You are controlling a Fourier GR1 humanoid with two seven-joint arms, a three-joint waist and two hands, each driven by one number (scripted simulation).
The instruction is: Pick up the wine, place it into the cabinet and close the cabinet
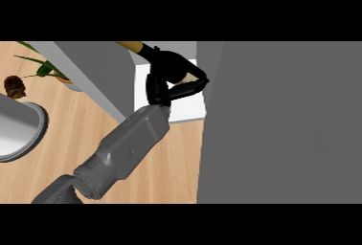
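This is a kitchen. A light wood-grain surface (170, 158) runs across the lower part of the view, the sort used for a worktop. A grey cabinet (283, 124) with flat, plain panels stands on it at the right, its white inside (189, 103) showing. At the left edge sits a round metal pot (17, 131). A green potted plant (44, 69) stands behind it, and a small brown thing (14, 86), too unclear to name, lies close by.
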